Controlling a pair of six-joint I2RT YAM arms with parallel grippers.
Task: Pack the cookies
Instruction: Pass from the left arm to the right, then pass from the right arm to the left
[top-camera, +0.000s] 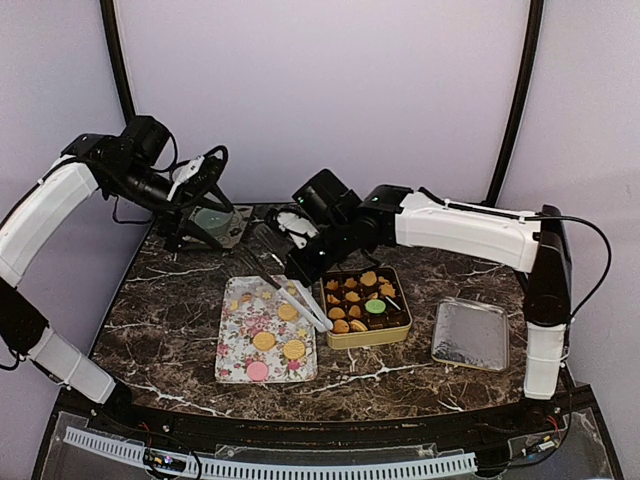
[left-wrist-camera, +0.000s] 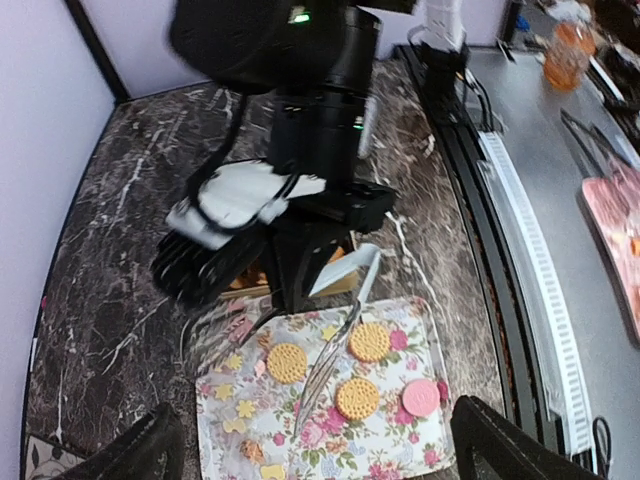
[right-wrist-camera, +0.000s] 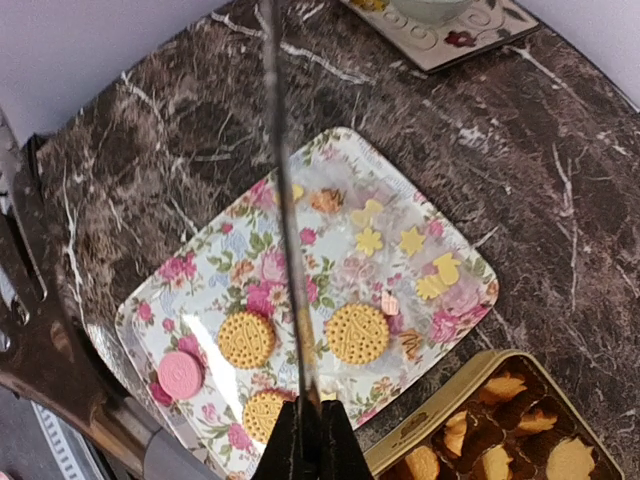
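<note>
Three golden round cookies (right-wrist-camera: 358, 333) and a pink one (right-wrist-camera: 181, 373) lie on the flower-patterned tray (right-wrist-camera: 200, 290), which sits left of centre in the top view (top-camera: 240, 340). More cookies, one of them green (top-camera: 375, 306), sit in the gold tin (top-camera: 365, 338) to its right. My right gripper (top-camera: 300, 262) hangs over the gap between tray and tin, and the right wrist view shows it (right-wrist-camera: 318, 440) shut on metal tongs (right-wrist-camera: 285, 200). The tongs (left-wrist-camera: 335, 365) stretch over the tray between the cookies and hold nothing. My left gripper (left-wrist-camera: 320, 470) is open and empty, raised at the back left (top-camera: 195, 222).
A silver rectangular lid (top-camera: 470, 333) lies right of the tin. A patterned coaster with a pale bowl (top-camera: 222, 222) sits at the back left under my left gripper. Small yellow star and flower shapes (right-wrist-camera: 410, 242) lie on the tray's far half.
</note>
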